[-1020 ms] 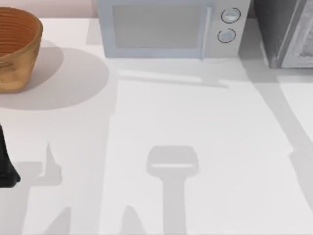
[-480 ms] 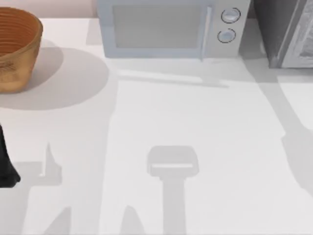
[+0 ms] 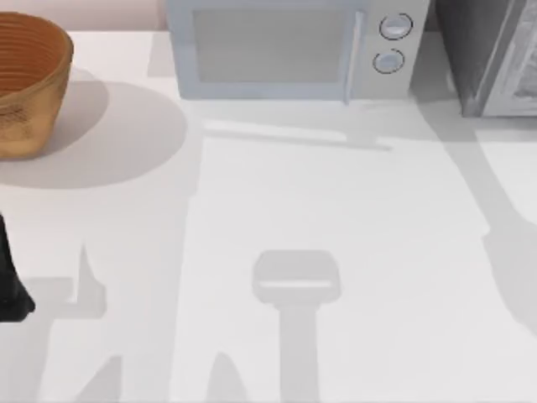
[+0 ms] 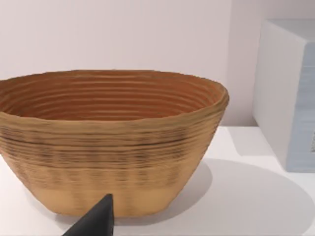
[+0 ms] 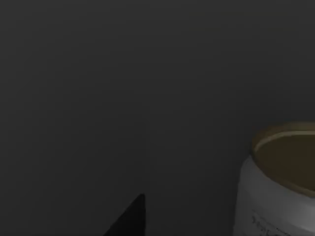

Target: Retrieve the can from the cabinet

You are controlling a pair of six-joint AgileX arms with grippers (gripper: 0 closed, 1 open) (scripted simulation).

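top: left arm (image 3: 10, 285) parked at table's (image 3: 352, 210) left edge, basket (image 3: 25, 80) far left, microwave (image 3: 289, 46) at back, cabinet (image 3: 487, 54) far right | left wrist: basket beside microwave | right wrist: dim; can (image 5: 283, 182) upright against dark wall, 1 fingertip (image 5: 130, 219) near; finger spread cannot tell for either gripper

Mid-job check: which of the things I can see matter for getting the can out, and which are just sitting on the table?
Part of the job:
can, standing in a dark space, seen in the right wrist view
cabinet at the table's far right
right gripper fingertip, near the can

Just lying about:
basket, far left
microwave, at the back
left arm, parked at the left edge
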